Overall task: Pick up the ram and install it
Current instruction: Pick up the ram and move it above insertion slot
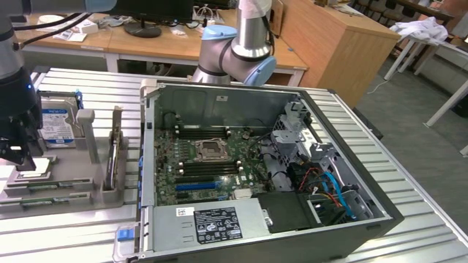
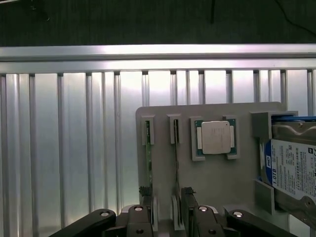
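Observation:
Two thin green ram sticks stand on edge in slots of a grey holder (image 2: 217, 182), one stick (image 2: 147, 148) beside the other (image 2: 176, 148). My gripper (image 2: 168, 210) hovers over the near end of these slots, open, with its dark fingers (image 2: 190, 205) apart. The second stick runs into the gap between them and nothing is gripped. In the exterior view the gripper (image 1: 18, 156) hangs over the holder at the far left, above the ram (image 1: 45, 186). The open computer case (image 1: 365, 219) lies in the middle with its motherboard (image 1: 212, 159) and black memory slots (image 1: 201, 133) exposed.
On the same holder sit a square silver processor chip (image 2: 216, 137) and a hard drive (image 2: 296, 168) with a blue label. The holder's upright posts (image 1: 113, 156) stand between the gripper and the case. The arm's base (image 1: 238, 49) rises behind the case, on the ribbed metal table (image 2: 74, 148).

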### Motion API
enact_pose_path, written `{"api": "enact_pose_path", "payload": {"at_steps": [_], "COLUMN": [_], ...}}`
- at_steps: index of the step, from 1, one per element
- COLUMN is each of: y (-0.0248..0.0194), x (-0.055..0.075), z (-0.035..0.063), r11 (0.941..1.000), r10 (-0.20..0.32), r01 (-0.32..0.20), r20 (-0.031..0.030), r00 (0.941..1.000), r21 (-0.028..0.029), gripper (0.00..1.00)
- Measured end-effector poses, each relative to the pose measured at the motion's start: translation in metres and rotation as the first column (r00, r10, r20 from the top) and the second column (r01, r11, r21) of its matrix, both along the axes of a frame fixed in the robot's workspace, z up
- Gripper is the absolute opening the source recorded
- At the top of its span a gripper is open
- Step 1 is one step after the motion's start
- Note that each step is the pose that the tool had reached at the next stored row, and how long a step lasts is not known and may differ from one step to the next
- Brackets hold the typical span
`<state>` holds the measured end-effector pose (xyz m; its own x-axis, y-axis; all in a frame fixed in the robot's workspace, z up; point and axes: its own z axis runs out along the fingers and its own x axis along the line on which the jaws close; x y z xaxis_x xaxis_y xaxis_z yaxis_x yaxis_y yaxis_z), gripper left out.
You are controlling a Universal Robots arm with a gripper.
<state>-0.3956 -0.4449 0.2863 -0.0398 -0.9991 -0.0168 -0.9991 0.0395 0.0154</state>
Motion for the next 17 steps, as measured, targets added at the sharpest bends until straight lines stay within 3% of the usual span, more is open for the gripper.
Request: {"api": "enact_pose_path", "payload": {"at_steps": [17], "y": [-0.0001], "x": [0.0], "z": [-0.0187], "r11": [1.0], "r10": [0.0], "r01": [0.0], "r20": [0.001], "r00": [1.0], "r21": [0.0], "gripper": [0.37]}}
